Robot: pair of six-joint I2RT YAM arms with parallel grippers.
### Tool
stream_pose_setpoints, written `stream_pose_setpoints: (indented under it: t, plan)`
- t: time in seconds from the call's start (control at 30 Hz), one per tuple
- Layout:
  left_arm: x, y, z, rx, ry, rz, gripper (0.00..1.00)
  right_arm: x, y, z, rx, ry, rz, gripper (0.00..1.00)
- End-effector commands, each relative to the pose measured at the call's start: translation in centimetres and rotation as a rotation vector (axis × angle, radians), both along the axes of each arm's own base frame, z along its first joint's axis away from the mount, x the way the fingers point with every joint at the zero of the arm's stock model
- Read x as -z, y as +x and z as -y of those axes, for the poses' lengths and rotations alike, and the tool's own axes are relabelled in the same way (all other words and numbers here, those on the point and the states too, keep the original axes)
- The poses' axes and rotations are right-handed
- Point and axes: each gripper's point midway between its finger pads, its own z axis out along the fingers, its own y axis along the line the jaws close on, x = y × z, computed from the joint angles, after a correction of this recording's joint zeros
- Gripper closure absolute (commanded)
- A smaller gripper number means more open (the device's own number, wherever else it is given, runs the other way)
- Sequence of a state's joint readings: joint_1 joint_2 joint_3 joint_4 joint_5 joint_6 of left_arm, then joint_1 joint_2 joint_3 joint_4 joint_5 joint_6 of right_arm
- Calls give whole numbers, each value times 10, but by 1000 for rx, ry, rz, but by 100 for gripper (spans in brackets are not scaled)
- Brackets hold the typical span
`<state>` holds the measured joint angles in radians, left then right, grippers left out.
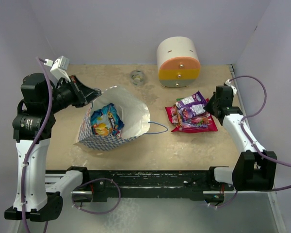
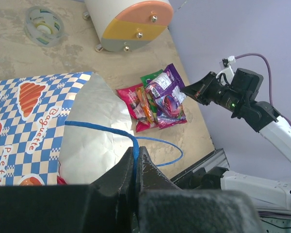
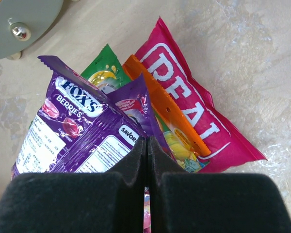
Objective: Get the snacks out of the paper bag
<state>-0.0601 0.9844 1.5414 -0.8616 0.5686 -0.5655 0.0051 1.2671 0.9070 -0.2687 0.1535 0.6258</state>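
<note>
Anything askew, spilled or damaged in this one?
Nothing damaged. The paper bag lies tipped over, mouth open, packets inside; the left gripper pinches its blue handle. Other snacks sit heaped, overlapping.

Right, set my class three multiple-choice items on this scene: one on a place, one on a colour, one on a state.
1. Which side of the bag is the snack pile on?
A right
B left
C behind

2. The bag's handle is
A orange
B blue
C white

3. The left gripper is
A open
B shut on a snack
C shut on the handle

Answers:
1 A, the top view shows the snack pile to the right of the bag.
2 B, the handle shows blue.
3 C, its fingers pinch the handle.
</note>
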Motion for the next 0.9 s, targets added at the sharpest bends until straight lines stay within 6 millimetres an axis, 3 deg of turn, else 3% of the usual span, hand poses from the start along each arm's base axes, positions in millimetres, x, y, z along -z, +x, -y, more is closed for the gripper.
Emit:
stream_pose_setpoints:
  t: [0.0,0.1,0.3,0.57,0.7,0.87]
  plan:
    - [-20,-6,5,32,-25,64,100,-4,11,-3,-45,-4,46,100]
    - [-18,-9,5,32,-30,58,100,-1,13,-2,-51,-18,36,100]
    - [-22,-15,5,32,-35,67,100,-12,9,5,-49,-68,22,83]
    - [-25,-18,6,39,-37,70,100,-41,1,6,-78,-94,50,58]
    - [-25,-17,6,37,-36,68,100,-72,0,11,-104,-157,99,46]
    - [-21,-12,2,0,-40,34,100,-97,0,9,-152,-188,124,33]
